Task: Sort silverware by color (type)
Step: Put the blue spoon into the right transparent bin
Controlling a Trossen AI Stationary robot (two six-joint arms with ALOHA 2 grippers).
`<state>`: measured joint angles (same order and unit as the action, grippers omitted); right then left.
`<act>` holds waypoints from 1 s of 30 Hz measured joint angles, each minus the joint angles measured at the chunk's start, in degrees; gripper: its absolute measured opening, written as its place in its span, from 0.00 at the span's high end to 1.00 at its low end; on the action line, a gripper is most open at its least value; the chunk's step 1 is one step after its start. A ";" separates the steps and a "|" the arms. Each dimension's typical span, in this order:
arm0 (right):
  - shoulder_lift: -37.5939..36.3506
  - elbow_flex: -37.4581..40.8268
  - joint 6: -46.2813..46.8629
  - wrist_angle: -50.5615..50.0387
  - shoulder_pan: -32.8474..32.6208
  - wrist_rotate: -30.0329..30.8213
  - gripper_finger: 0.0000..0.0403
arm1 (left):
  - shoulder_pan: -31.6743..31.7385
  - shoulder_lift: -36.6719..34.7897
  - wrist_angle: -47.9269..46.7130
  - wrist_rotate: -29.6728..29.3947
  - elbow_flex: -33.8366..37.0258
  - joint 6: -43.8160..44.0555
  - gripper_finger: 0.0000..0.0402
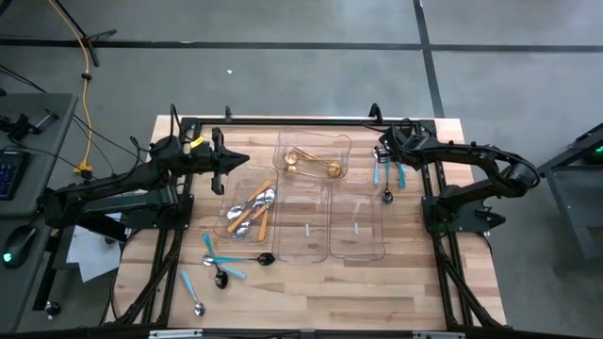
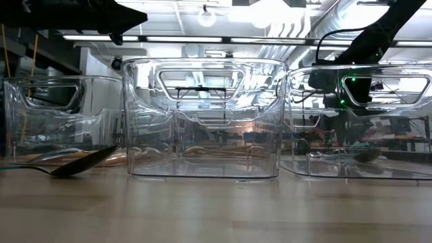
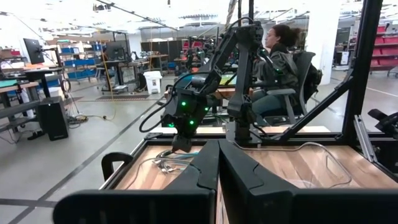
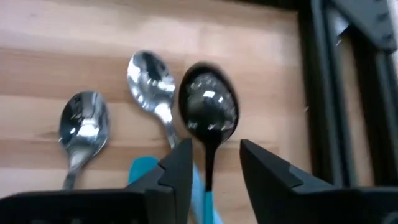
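Note:
My right gripper (image 4: 214,165) stands open at the table's far right (image 1: 386,162), pointing steeply down. A dark spoon (image 4: 208,106) lies on the wood, its thin neck (image 4: 210,163) between the fingers with a gap on each side. Beside it lie two silver spoons (image 4: 149,78) (image 4: 84,124) with light-blue handles (image 4: 143,169). Gold pieces (image 1: 311,163) lie in the far middle tray. Orange-handled spoons (image 1: 250,212) lie in the left tray. Teal-handled dark spoons (image 1: 226,256) and a light-blue one (image 1: 193,297) lie loose near the front left. My left gripper (image 3: 217,163) waits shut above the table's left (image 1: 231,160).
Clear plastic trays stand mid-table: a left one (image 1: 236,188), a near middle one (image 1: 306,247) and a right one (image 1: 363,247). A dark frame rail (image 4: 323,93) runs close beside the dark spoon. Bare wood (image 1: 330,292) lies along the near edge. A person (image 3: 280,56) sits beyond the table.

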<state>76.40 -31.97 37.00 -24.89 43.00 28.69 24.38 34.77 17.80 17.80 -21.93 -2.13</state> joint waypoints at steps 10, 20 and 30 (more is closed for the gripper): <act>0.00 0.02 1.68 -1.81 0.11 -1.49 0.66 | 0.00 0.00 0.00 0.00 0.00 0.02 1.00; 3.71 0.02 3.05 -1.12 0.99 -1.29 0.66 | 0.00 0.02 0.02 0.00 0.00 0.04 1.00; 4.83 0.04 2.64 -0.07 3.15 -1.23 0.69 | 0.02 0.01 0.03 0.00 0.00 0.02 1.00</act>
<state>81.23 -31.92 39.64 -24.96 46.15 27.46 24.40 34.77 17.84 17.80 -21.93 -2.11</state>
